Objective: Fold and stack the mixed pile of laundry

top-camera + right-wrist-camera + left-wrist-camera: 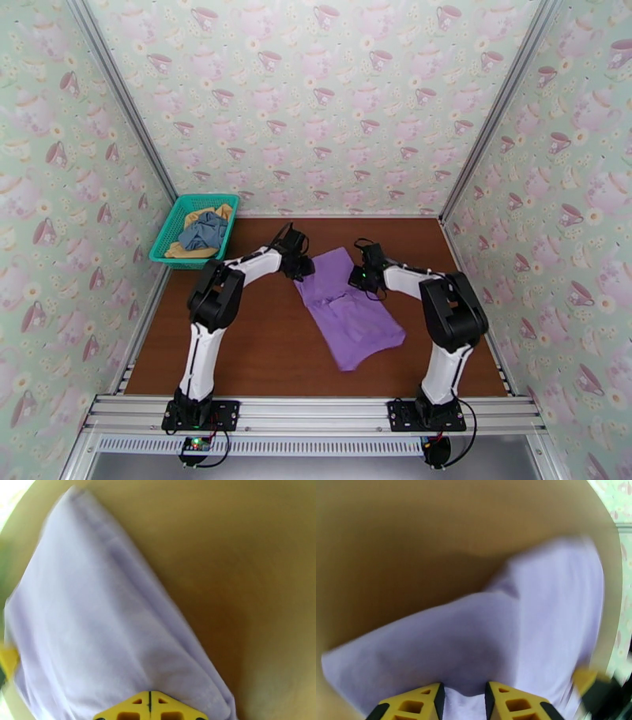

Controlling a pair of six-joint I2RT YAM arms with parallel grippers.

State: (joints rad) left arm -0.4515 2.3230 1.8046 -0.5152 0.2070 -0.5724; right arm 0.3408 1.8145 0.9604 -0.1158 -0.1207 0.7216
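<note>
Top view: one purple T-shirt (347, 312) lies on the brown table (237, 347), about centre, running from far-left to near-right. Its near part lies flat on the table. Both arms reach to its far end, the left gripper (302, 267) at the far-left corner and the right gripper (363, 272) at the far-right corner.

This view also gives me the teal mesh basket (164, 237) at the far-left corner of the table, well apart from the T-shirt. In it a grey-blue piece (204, 230) lies on top of a mustard-yellow piece (193, 253).

Left wrist view: the left gripper (464, 689) has its yellow fingers (414, 705) a little apart, with purple cloth (513, 630) filling the gap. I read that as a pinch on the T-shirt. The cloth hangs away from the fingers, throwing a shadow on the table (395, 539).

Right wrist view: the right gripper (150, 695) has its fingers pressed together along a thin seam, and the T-shirt's (98, 630) edge runs in under them, so this one is pinching too. Bare table (237, 578) lies to the right.

Both wrist views are blurred.

Count: garments, three (one on the table, two in the basket). Baskets, one. Arms, two. Grippers, two, each on cloth.
</note>
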